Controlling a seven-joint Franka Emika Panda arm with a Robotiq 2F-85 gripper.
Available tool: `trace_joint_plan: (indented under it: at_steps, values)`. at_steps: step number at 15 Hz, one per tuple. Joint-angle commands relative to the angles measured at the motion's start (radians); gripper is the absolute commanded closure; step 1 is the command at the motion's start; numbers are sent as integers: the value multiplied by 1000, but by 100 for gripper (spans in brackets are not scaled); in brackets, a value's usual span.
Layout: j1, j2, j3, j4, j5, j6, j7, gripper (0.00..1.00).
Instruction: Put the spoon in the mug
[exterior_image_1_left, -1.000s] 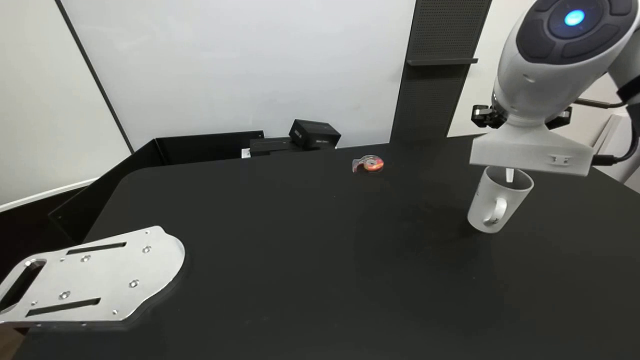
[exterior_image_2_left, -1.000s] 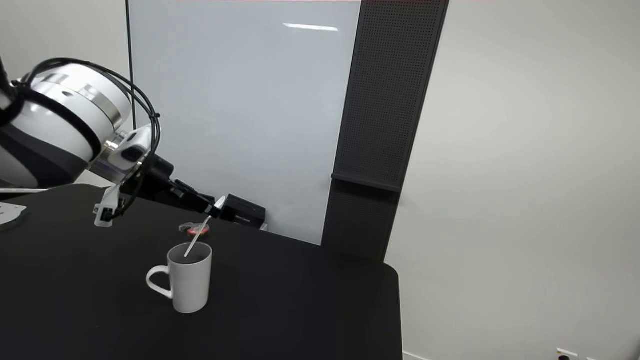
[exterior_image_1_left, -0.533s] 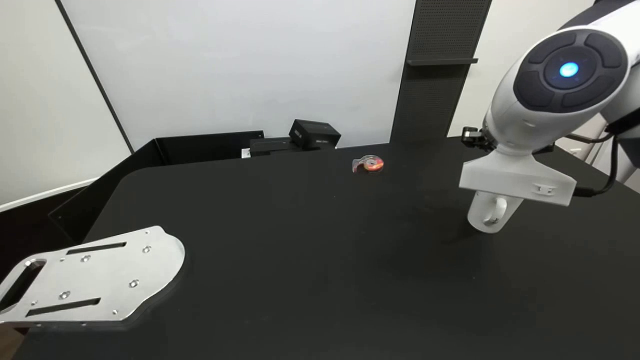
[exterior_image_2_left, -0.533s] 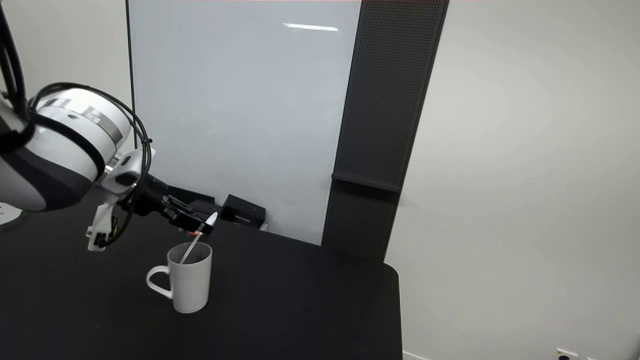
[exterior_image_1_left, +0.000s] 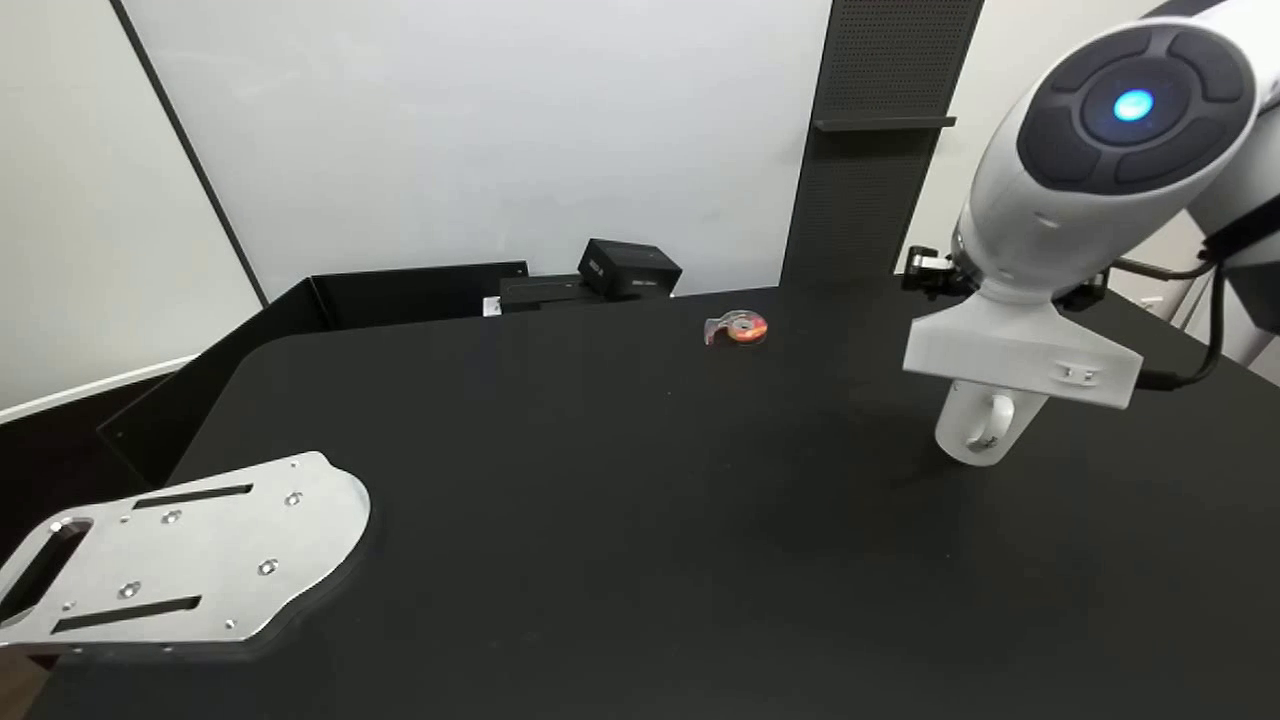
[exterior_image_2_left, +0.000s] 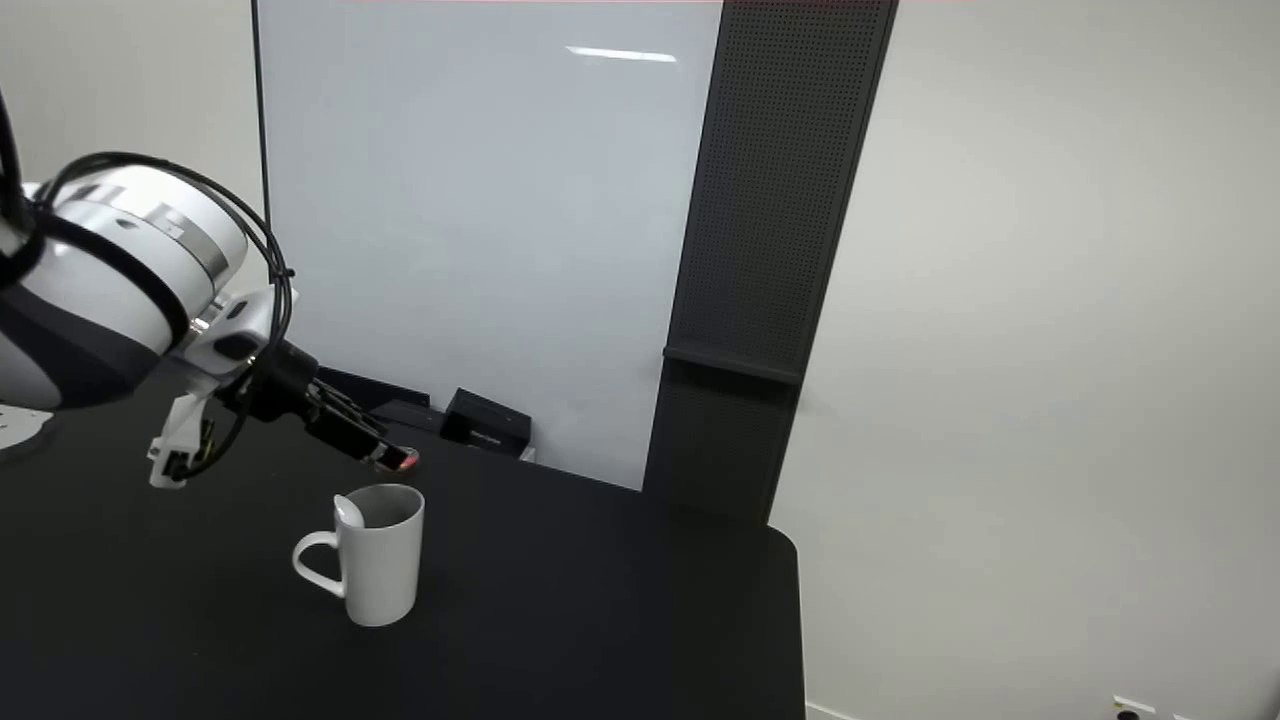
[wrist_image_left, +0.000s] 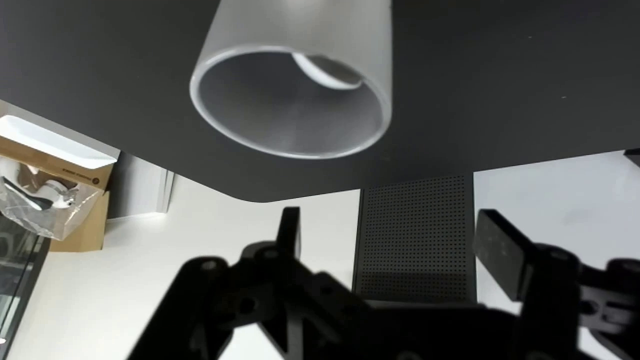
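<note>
**Spoon (exterior_image_2_left: 348, 512) Seen Inside Mug (exterior_image_2_left: 382, 575), Pincer (wrist_image_left: 389, 230) Spread Wide**

The spoon is contained by the mug. In an exterior view its oval bowl is shown uppermost, at the rim on the side of the mug's handle; the rest is hidden by the mug's wall. In the wrist view the bowl is likewise seen within the opening, near the rim. The mug is stood upright on the counter (exterior_image_1_left: 600, 500). The pincer's two fingers (wrist_image_left: 500, 252) are held well apart, with nothing gripped between them. In an exterior view the mug's upper part is covered by a white bracket (exterior_image_1_left: 1020, 350) on the arm (exterior_image_1_left: 1020, 225). A tape dispenser (exterior_image_1_left: 745, 328) and a metal plate (exterior_image_1_left: 220, 545) are placed well apart from the mug.
</note>
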Motion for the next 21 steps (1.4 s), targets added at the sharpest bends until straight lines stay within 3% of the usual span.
trace_joint_plan:
  at_steps: [1,6,9,21]
  values:
    - [-8,-90,47,-30,152,38,-181,0]
    - [10,-141,113,-72,554,42,-620,0]
    - [-36,-158,196,-99,761,52,-869,0]
    - [-139,-171,392,-176,1327,18,-1835,0]
